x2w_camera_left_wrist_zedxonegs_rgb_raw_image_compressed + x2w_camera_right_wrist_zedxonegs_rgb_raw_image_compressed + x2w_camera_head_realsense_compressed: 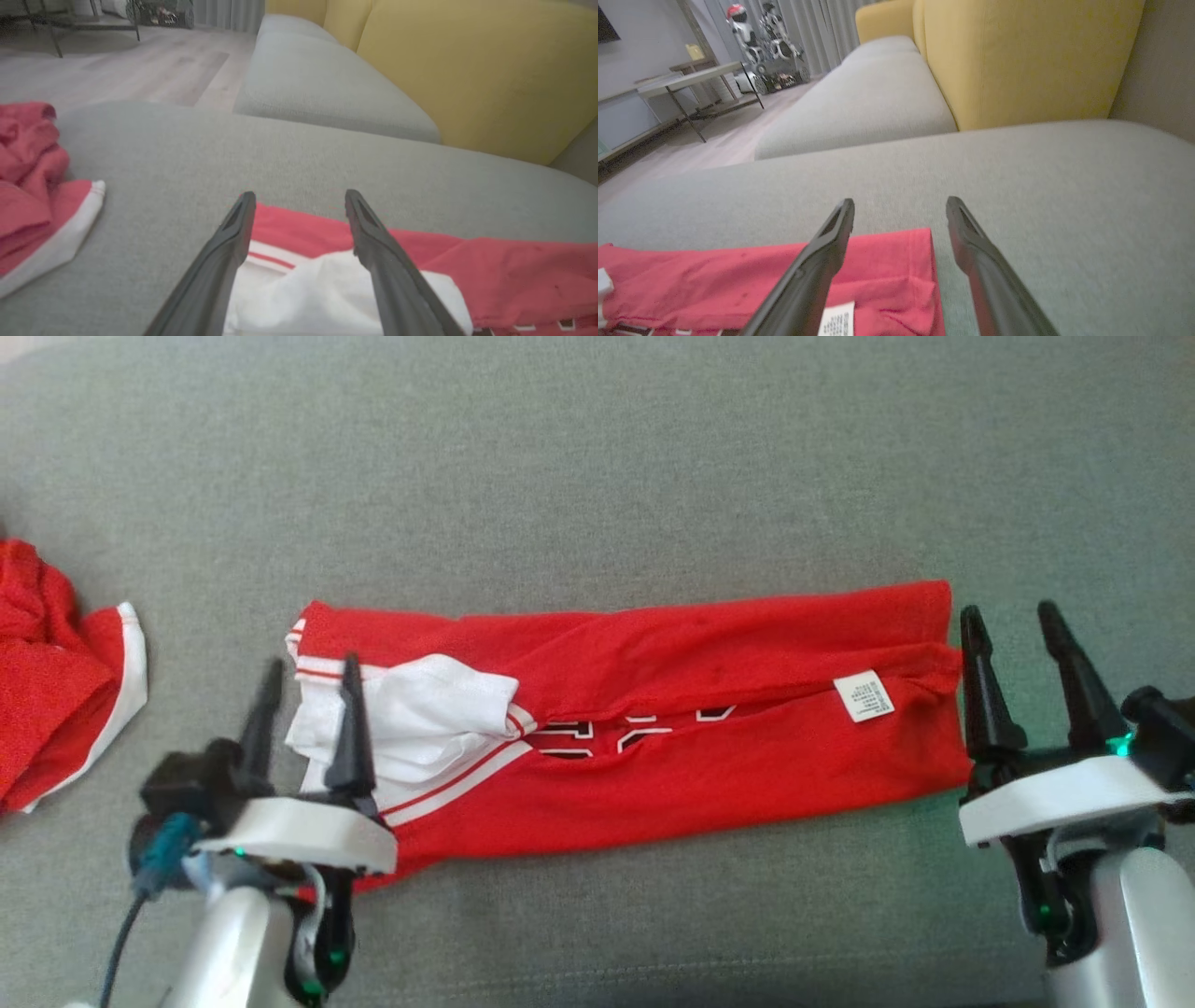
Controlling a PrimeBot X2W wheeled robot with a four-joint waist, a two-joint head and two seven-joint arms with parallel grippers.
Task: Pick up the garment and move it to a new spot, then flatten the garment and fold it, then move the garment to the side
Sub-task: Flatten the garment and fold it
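Garment (653,728): red jersey lying on the grey sofa cushion (597,457), mid-frame, doubled lengthwise into a long band running left-right. White sleeve part bunched at its left end, white label (864,695) near the right end.

Left claw (313,661): jaws apart, empty, above the white bunch at the left end; contact with the cloth cannot be told. Right claw (1009,608): jaws apart, empty, at the right edge. In its wrist view one finger is over the red hem and the other over bare cushion.

A second red garment (47,681) sits crumpled at far left, well apart.

Step, judged: folding, with the long fold laid down and the cross fold not yet done. Next probably needs a pinch on one end's corners, carried over to the other end with edges matched, and the white bunch smoothed first. Then shift the folded piece aside.
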